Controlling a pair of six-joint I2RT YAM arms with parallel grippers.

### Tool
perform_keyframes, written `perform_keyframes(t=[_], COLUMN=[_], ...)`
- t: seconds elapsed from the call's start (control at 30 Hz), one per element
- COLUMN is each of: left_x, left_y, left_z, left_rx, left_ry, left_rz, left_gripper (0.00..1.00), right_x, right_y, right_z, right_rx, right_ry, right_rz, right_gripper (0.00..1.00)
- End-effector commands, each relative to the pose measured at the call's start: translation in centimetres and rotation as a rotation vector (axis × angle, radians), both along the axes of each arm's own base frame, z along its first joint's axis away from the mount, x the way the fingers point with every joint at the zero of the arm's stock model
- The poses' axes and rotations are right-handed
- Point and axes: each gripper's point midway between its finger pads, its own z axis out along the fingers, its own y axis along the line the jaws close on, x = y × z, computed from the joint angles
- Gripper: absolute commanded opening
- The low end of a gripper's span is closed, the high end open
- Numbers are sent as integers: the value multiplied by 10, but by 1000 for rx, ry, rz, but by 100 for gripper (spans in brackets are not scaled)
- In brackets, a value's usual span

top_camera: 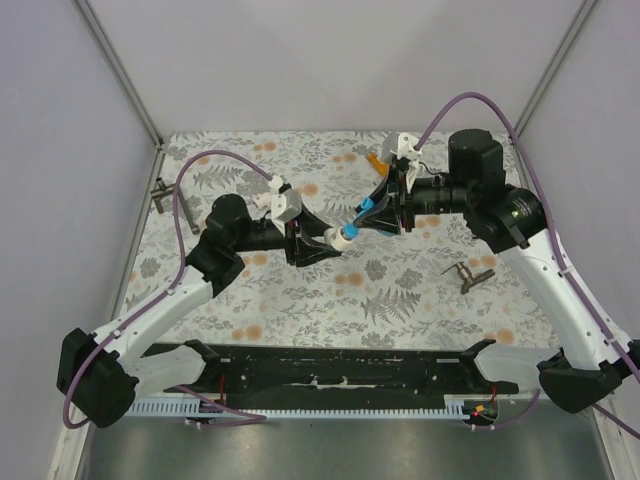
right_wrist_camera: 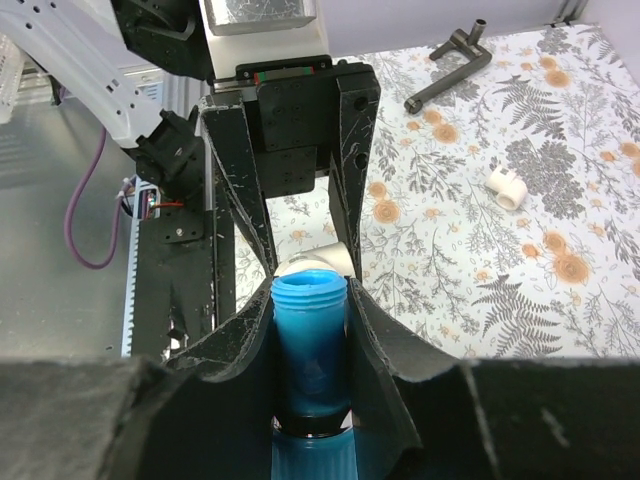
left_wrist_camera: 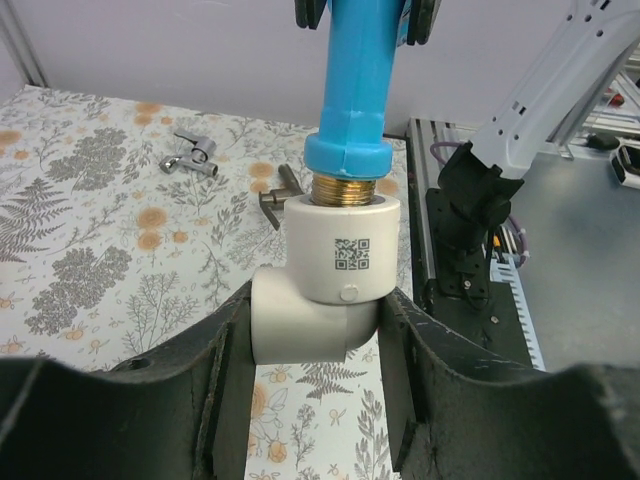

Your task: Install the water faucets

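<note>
Over the middle of the worktop [top_camera: 420,300], the left hand [left_wrist_camera: 314,372], half-open, clamps the white elbow fitting [left_wrist_camera: 335,270]. The blue faucet [left_wrist_camera: 355,100] runs lengthwise straight into its socket, brass thread [left_wrist_camera: 345,190] showing; beyond, the right hand [right_wrist_camera: 310,335] is clenched on it.

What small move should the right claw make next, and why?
Probably twist the right claw to screw the bright blue plastic faucet deeper: brass thread shows above the white plastic elbow fitting, which the left claw grips.
</note>
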Motion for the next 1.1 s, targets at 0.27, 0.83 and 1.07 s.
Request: perform_keyframes(t=[0.27, 0.83, 1.07], left_x=[-16, 13, 20], left_y=[7, 19, 20], left_z=[78, 90, 93], left_rx=[-259, -254, -273], left_ry=[-335, -485, -509], left_rz=[5, 204, 285], left_gripper=[2, 2, 2], right_x=[-2, -2, 6], right_y=[8, 13, 13], right_z=[-5, 9, 7], right_rx=[32, 53, 41], right_ry=[87, 140, 179], right_rz=[16, 41, -20], right_gripper=[0, 0, 0])
